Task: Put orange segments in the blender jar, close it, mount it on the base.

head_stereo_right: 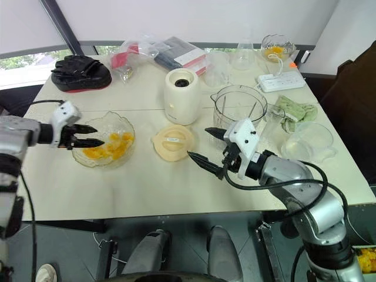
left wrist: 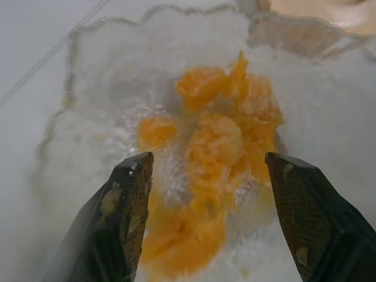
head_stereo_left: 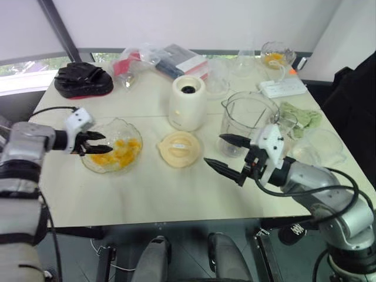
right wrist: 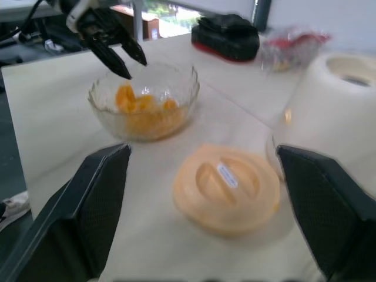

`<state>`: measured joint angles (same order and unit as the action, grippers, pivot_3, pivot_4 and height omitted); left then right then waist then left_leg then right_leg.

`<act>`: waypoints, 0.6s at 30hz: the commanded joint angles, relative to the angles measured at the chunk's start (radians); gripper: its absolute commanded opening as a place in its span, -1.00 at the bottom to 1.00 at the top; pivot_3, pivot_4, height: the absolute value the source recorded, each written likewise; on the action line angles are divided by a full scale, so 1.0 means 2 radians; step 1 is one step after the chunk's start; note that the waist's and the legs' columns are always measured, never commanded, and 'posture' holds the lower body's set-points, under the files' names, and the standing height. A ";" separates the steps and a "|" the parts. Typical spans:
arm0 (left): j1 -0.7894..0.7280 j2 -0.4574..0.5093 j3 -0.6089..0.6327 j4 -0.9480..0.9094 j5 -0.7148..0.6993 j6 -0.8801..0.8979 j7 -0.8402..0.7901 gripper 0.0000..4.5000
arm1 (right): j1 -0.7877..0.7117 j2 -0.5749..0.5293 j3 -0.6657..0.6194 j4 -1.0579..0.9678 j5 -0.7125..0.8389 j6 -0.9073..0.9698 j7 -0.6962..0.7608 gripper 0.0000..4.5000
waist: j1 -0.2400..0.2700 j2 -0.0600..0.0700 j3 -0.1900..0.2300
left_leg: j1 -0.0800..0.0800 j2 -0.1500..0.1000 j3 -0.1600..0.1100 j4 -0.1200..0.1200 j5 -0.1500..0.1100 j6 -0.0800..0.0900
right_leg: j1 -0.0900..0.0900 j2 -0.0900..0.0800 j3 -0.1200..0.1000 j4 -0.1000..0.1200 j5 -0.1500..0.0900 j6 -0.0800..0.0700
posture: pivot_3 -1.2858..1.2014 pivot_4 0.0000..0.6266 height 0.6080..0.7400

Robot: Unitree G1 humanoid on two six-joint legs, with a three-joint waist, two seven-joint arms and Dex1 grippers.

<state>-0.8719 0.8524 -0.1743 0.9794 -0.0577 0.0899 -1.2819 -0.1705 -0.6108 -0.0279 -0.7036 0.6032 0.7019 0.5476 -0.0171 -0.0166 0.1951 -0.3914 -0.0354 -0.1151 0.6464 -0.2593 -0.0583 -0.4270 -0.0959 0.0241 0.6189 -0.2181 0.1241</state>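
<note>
Cream table (head_stereo_left: 147,200), cluttered, window (head_stereo_left: 23,67) behind

No legible text, brand, number or sign found on any item. A small white sticker sits on top of the cream-yellow lid (right wrist: 227,188), which lies just in front of the base (head_stereo_left: 188,103); its print is too small and blurred to read. The red-and-white packets (head_stereo_right: 182,56) behind the base carry coloured panels, but no lettering can be made out. The white power strip (head_stereo_left: 282,88), beyond the base to its right, shows no readable marking.
</note>
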 commanded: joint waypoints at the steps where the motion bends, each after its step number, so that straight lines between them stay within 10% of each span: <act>1: -0.030 -0.008 -0.005 0.060 0.034 -0.042 0.002 0.41 | 0.014 0.002 -0.019 -0.045 0.004 0.005 -0.026 0.83 | -0.002 0.000 0.000 | 0.000 0.000 0.000 0.000 0.000 0.000 | 0.000 0.000 0.000 0.000 0.000 0.000 | 0.03 -0.52 1.00; 18: -0.044 -0.062 0.015 0.142 0.075 -0.060 0.036 0.41 | 0.042 -0.008 -0.037 -0.076 0.002 0.016 -0.067 0.83 | 0.001 -0.001 0.000 | 0.000 0.000 0.000 0.001 0.000 0.000 | 0.000 0.000 0.000 0.001 0.000 0.001 | 0.03 -0.52 1.00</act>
<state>-0.9465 0.7243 -0.1700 1.2574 0.0894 -0.0150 -1.2224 -0.0817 -0.6166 -0.0838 -0.8205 0.6035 0.7388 0.4175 -0.0145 -0.0192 0.1955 -0.3913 -0.0354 -0.1156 0.6477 -0.2593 -0.0581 -0.4267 -0.0960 0.0241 0.6204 -0.2173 0.1257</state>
